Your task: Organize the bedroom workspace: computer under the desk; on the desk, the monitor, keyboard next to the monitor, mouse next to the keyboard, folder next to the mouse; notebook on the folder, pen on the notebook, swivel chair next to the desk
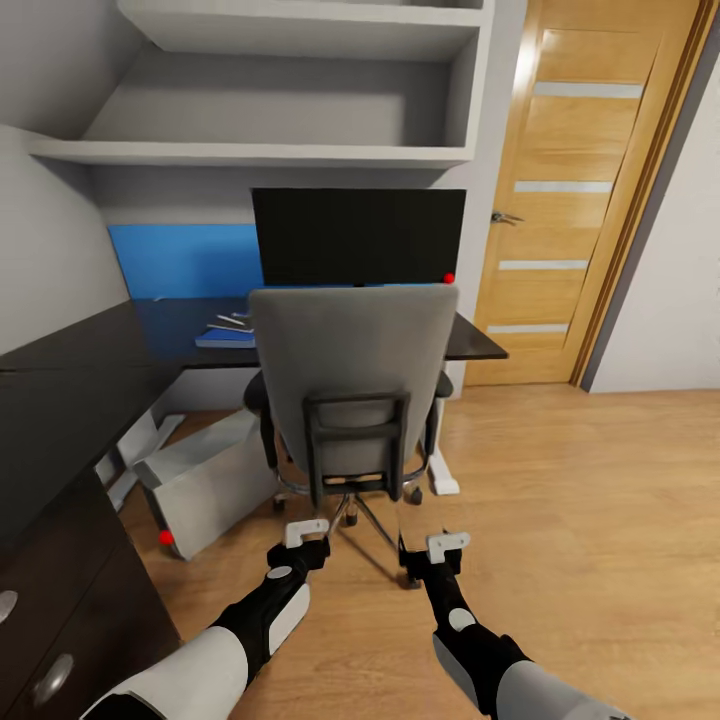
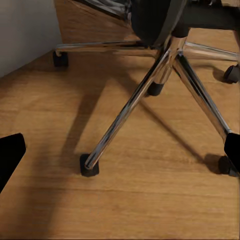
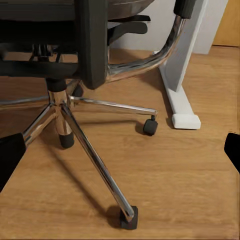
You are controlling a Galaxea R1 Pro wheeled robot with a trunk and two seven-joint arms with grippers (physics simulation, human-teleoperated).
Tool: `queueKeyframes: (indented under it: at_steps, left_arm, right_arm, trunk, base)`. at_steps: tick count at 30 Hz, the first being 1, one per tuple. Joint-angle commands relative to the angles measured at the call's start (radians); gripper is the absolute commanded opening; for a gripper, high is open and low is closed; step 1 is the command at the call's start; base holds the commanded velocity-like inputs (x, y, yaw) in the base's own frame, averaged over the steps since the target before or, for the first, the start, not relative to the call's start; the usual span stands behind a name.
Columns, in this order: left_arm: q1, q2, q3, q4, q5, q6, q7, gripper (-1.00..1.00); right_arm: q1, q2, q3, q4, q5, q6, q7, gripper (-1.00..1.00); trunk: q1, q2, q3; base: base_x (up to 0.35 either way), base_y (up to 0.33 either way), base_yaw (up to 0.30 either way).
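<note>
Head view: the swivel chair (image 1: 350, 385) stands with its grey back toward the camera, pushed up to the desk (image 1: 90, 375), with the monitor (image 1: 358, 236) on the black top behind it, the folder (image 1: 226, 337) lying on the desk just left of the chair back, and the computer (image 1: 205, 480) tilted on the wood floor (image 1: 580, 500) under the desk. The left gripper (image 1: 303, 541) and right gripper (image 1: 440, 553) hang low just behind the chair's chrome base, each with fingers spread wide and holding nothing. An oak door (image 1: 575, 190) stands to the right.

grey wall shelves (image 1: 300, 150) above a blue wall panel (image 1: 185, 260)
</note>
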Motion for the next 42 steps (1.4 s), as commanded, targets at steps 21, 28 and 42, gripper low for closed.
queueKeyframes:
  at_steps: [21,28,42]
  left_arm:
    - [-0.001,0.000,-0.003,0.185,0.013,-0.009,0.010,1.00]
    - [0.016,0.000,0.000,0.313,0.015,-0.018,0.010,1.00]
    - [0.218,0.047,0.001,0.319,0.014,-0.026,0.008,1.00]
  right_arm:
    - [0.003,0.001,0.010,0.145,-0.013,-0.004,-0.006,1.00]
    - [0.090,-0.011,0.007,0.272,-0.017,0.005,-0.009,1.00]
    - [0.413,-0.043,0.007,0.276,-0.017,0.002,-0.008,1.00]
  trunk:
    - [-0.070,0.126,0.056]
    - [-0.097,0.175,0.077]
    - [-0.150,0.273,0.121]
  base:
    - [-0.103,0.000,0.000]
    - [0.000,0.000,0.000]
    - [0.000,0.000,0.000]
